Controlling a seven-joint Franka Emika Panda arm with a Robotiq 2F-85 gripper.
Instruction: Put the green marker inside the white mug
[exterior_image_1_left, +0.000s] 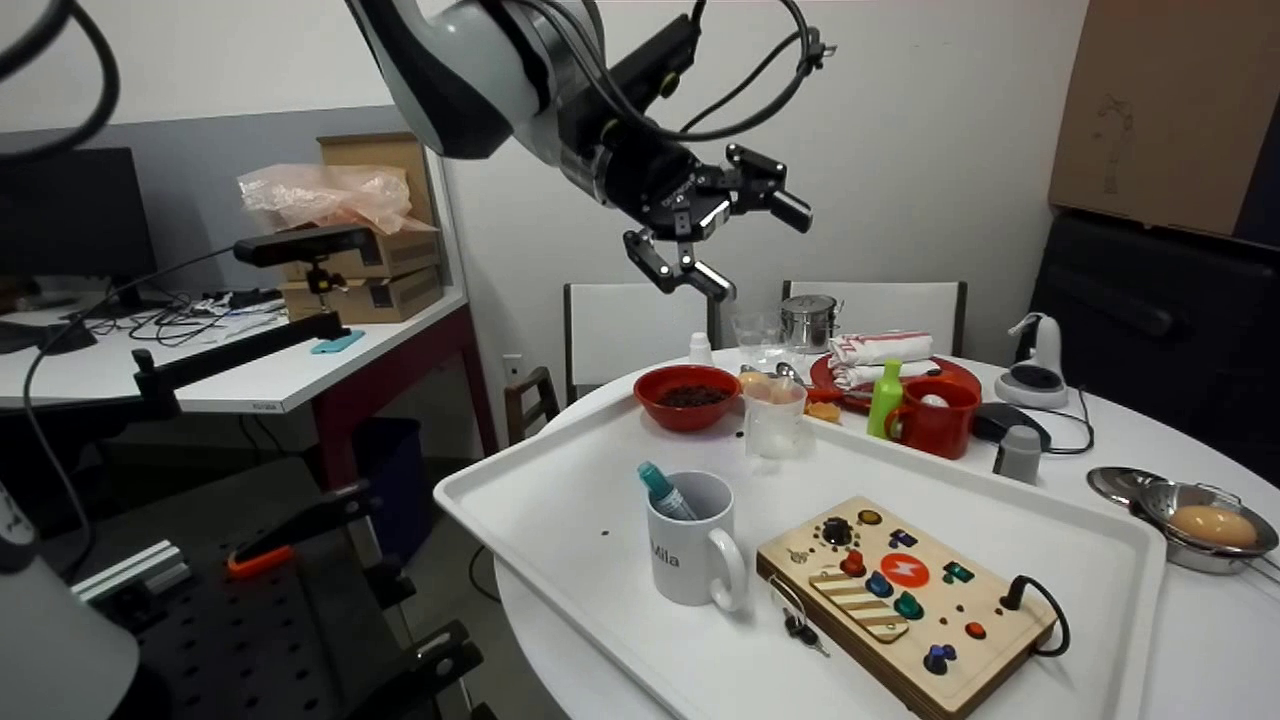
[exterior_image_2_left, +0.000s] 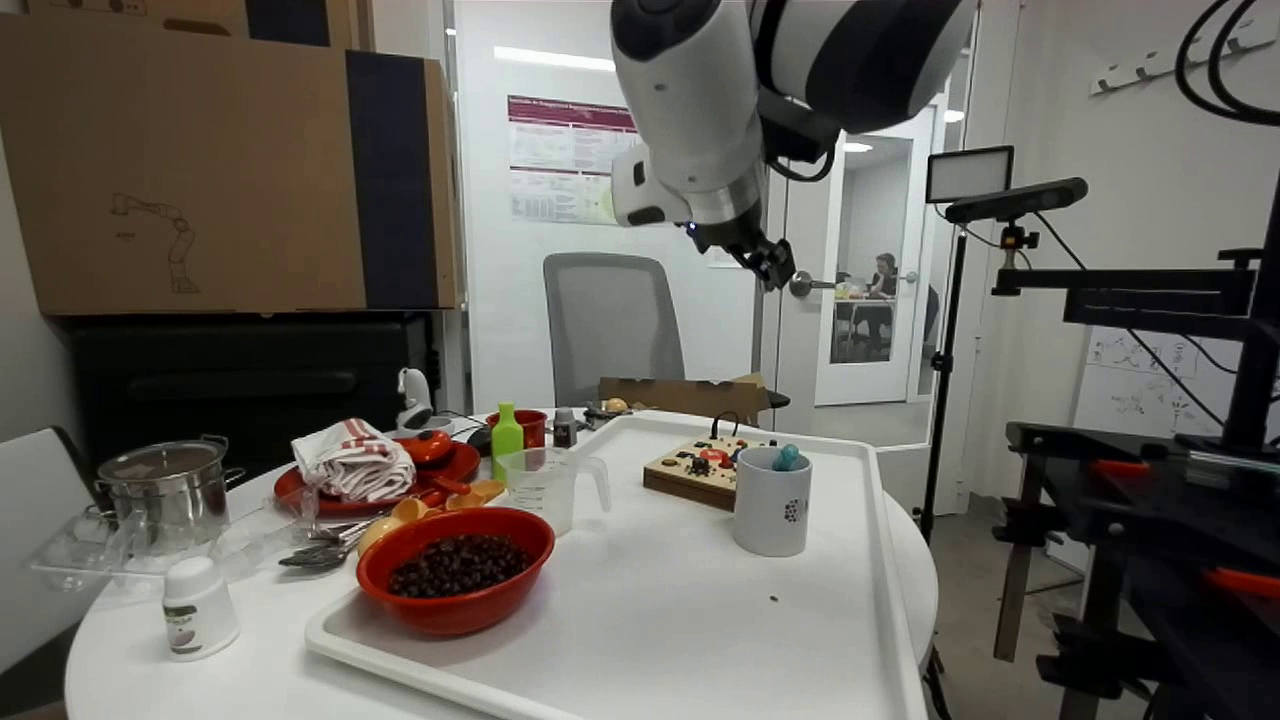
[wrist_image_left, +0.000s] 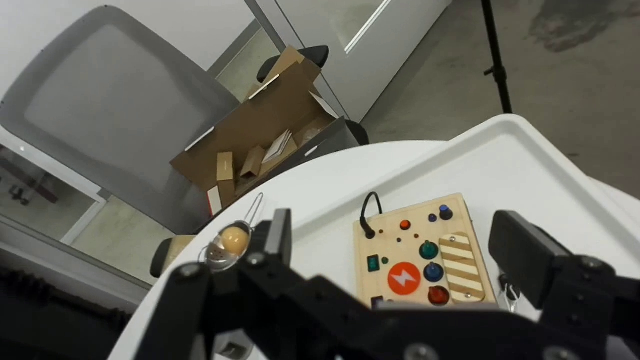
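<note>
Right, from my end the gripper (exterior_image_1_left: 755, 247) hangs in midair, well above the tray (exterior_image_1_left: 580, 480), its two fingers (exterior_image_1_left: 792, 212) spread apart; in the wrist view I see the wooden control box (wrist_image_left: 412, 250) through the gap between them. The green marker (exterior_image_1_left: 662, 488) is inside the white mug (exterior_image_1_left: 690, 560) — tilted, one end poking past the rim. I can make out that end in both exterior views, while the lower end is hidden by the mug's wall. The mug itself stands upright on the tray, near the wooden control box, and some keys (exterior_image_1_left: 798, 629) lie at the side of that box. Across the tray I have the red bowl (exterior_image_2_left: 455, 618), holding small dark pieces (exterior_image_2_left: 465, 567) — near it, a clear measuring cup (exterior_image_2_left: 545, 490). The tray sits on a round white table (exterior_image_2_left: 270, 690).
</note>
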